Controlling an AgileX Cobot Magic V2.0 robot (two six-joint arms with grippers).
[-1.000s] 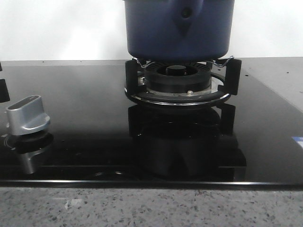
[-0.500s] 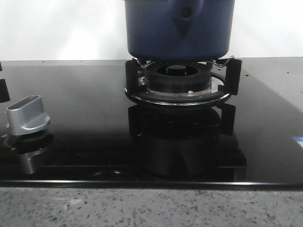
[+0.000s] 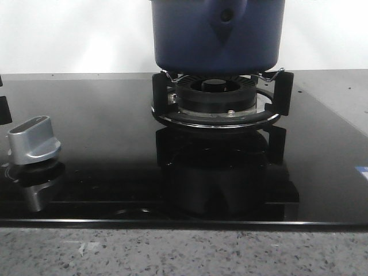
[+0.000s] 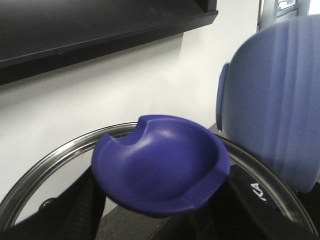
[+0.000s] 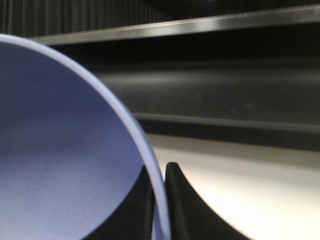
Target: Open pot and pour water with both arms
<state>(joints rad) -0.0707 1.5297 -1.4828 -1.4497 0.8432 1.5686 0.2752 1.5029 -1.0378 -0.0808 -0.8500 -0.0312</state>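
The dark blue pot [image 3: 218, 40] stands over the burner's wire supports, its pointed handle bracket [image 3: 227, 16] facing the front camera. I cannot tell whether its base touches them. Neither gripper appears in the front view. In the left wrist view my left gripper [image 4: 159, 217] is shut on the blue knob [image 4: 160, 165] of the glass lid [image 4: 45, 162], held off the pot [image 4: 280, 100] and beside it. In the right wrist view my right gripper [image 5: 161, 200] is shut on the water container's pale rim [image 5: 127, 117], one finger inside the wall and one outside.
The black burner ring [image 3: 215, 103] sits on a glossy black glass hob [image 3: 103, 149]. A silver control knob [image 3: 33, 141] stands at the front left. A speckled stone counter edge [image 3: 184, 253] runs along the front, and a white wall stands behind.
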